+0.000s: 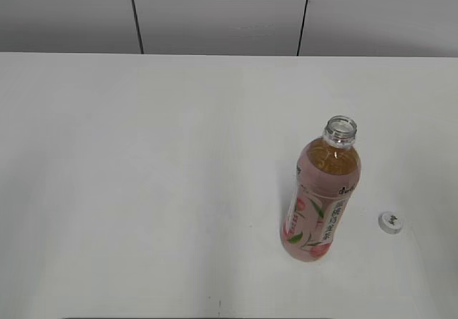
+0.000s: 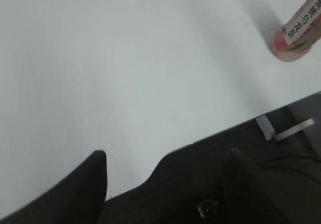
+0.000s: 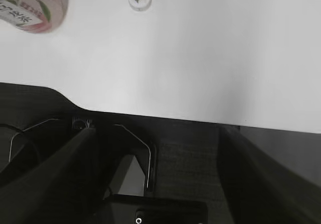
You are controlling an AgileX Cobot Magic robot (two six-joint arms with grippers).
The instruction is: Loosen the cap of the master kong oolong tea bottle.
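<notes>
Tall clear plastic oolong tea bottle with pink peach label [image 1: 322, 201] stands uncapped on white tabletop [image 1: 143, 190], small round white screw cap [image 1: 391, 222] beside it, left hand [image 2: 165, 184] and right hand [image 3: 155, 174] apart, empty, so any bump likely spills tea.

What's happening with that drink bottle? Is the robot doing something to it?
Nothing is holding anything right now. The tea bottle stands upright on the white table with its mouth open. Its little white cap is already off and lies on the table just to the bottle's right. Both pincers are pulled back near the table's front edge, open and empty.
</notes>
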